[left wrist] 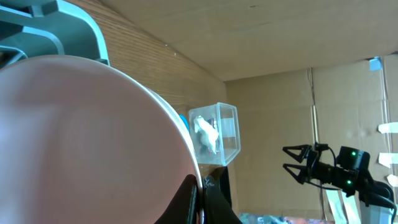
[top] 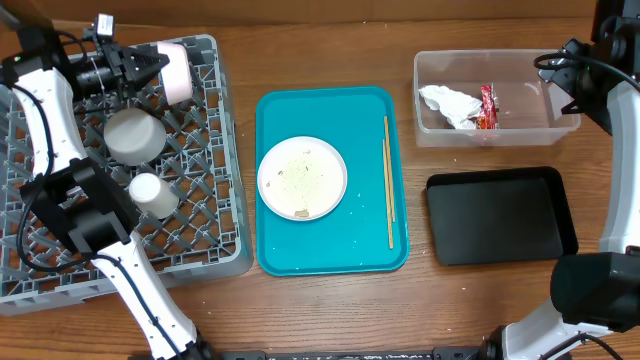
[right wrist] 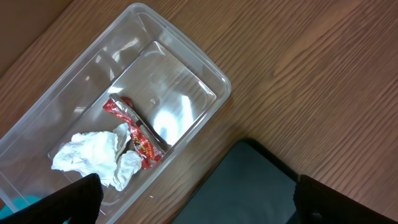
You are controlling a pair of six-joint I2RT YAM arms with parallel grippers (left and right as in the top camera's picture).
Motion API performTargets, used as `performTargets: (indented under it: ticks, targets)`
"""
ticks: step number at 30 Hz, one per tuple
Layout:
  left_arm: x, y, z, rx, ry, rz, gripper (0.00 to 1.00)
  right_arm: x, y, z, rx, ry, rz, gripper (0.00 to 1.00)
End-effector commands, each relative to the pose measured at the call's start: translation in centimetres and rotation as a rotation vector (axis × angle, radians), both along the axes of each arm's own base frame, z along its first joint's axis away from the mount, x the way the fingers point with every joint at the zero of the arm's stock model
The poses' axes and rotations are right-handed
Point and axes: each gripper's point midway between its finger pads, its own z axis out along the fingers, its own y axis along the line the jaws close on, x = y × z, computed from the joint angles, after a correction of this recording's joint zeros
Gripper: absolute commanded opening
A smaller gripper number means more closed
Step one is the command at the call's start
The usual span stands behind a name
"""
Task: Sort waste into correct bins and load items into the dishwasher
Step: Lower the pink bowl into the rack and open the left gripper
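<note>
Left fingers (top: 155, 68) are closed on the rim of a whitish-pink bowl (top: 178, 72), held on edge at the far side of the grey dish rack (top: 215, 150). Can't tell if it touches the lattice. In the left wrist view the bowl fills the lower left of the frame.

Right fingers (top: 556, 82) are spread wide with nothing in them, by the right end of the clear tub (top: 430, 65). The napkin (top: 448, 103) and red wrapper (top: 487, 107) lie inside the tub.

The rack also holds a grey-white bowl (top: 135, 135), upside down, with a small white cup (top: 152, 195) near it. The plate (top: 302, 178), dusted with crumbs (top: 300, 172), and the chopsticks (top: 388, 180) sit on the teal tray (top: 330, 250). The black tray (top: 500, 215) is on the counter (top: 330, 310) in front of the tub.

The bowl looks rigid, smooth and likely slippery, so a rim pinch could let it pivot. Set it down gently. The plate lies flat and low, and only its rim offers a hold. The crumbs would likely slide off if it tilts. The chopsticks look thin and light and will probably roll, so grip them mid-length.
</note>
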Motion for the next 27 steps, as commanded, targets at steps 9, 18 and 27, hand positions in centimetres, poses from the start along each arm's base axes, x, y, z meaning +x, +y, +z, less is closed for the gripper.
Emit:
performTargets:
  ticks: [9,18,27]
  targets:
    - [-0.4,1.4,-0.4,0.002,0.001,0.023,0.04,-0.2,-0.2,1.5,-0.017,-0.04,-0.01,1.0]
    - [-1.1,3.7,0.6,-0.064,-0.011,0.062,0.06,-0.2,-0.2,1.5,-0.017,-0.04,-0.01,1.0]
    - [-2.0,5.8,-1.4,0.017,0.108,0.128,0.15,-0.2,-0.2,1.5,-0.017,-0.04,-0.01,1.0]
